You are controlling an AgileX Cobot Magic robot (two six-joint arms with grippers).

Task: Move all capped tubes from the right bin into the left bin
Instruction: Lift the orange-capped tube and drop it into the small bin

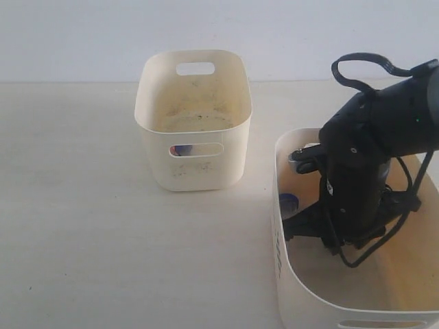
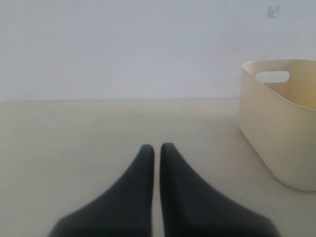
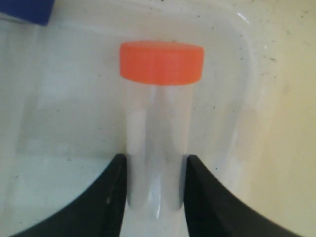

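Right gripper jaws clamp the sides of a clear tube with an orange cap, down inside the right bin at the lower right of the exterior view. A blue cap lies by that bin's left wall. Left gripper jaws are pressed nearly together, empty. The left bin stands upper centre.

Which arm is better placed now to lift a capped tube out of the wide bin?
The right. The right gripper has its fingers against both sides of the orange-capped tube in the right bin. The left gripper is shut above bare table, with no tube near it.
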